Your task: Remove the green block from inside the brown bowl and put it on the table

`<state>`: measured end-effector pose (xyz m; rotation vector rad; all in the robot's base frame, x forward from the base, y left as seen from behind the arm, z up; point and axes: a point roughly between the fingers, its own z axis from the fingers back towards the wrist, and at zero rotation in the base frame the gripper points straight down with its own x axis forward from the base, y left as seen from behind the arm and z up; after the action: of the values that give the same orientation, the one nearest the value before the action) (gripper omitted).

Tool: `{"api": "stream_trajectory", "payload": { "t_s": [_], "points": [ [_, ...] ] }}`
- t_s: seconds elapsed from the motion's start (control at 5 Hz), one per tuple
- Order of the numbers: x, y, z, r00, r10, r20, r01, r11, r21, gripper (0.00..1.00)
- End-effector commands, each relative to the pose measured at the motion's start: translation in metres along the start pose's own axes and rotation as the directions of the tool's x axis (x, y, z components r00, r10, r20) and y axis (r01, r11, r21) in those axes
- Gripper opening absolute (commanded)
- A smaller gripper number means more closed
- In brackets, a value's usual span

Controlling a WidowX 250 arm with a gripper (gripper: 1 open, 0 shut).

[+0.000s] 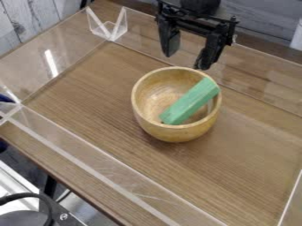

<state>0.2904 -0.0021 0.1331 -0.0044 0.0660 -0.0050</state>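
The green block [192, 102] lies tilted inside the brown bowl [154, 119], one end leaning up against the bowl's right rim. The bowl stands near the middle of the table [94, 88]. My gripper [189, 50] hangs above and behind the bowl, pointing down, its two black fingers spread apart with nothing between them. It touches neither the bowl nor the block.
Low clear acrylic walls [83, 163] border the wooden tabletop on all sides. A clear bracket [109, 26] stands at the back left corner. Bare wood shows to the left and right of the bowl.
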Motion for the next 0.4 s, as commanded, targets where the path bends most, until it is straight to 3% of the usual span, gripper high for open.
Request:
{"api": "stream_trajectory", "payload": {
  "t_s": [0.0,0.2],
  "points": [
    [-0.003,0.001,-0.014,1.000,-0.003,-0.027,0.003,1.000,0.001,1.00],
    [-0.009,0.004,-0.033,0.998,-0.007,-0.055,0.007,1.000,0.000,1.00]
  ]
}}
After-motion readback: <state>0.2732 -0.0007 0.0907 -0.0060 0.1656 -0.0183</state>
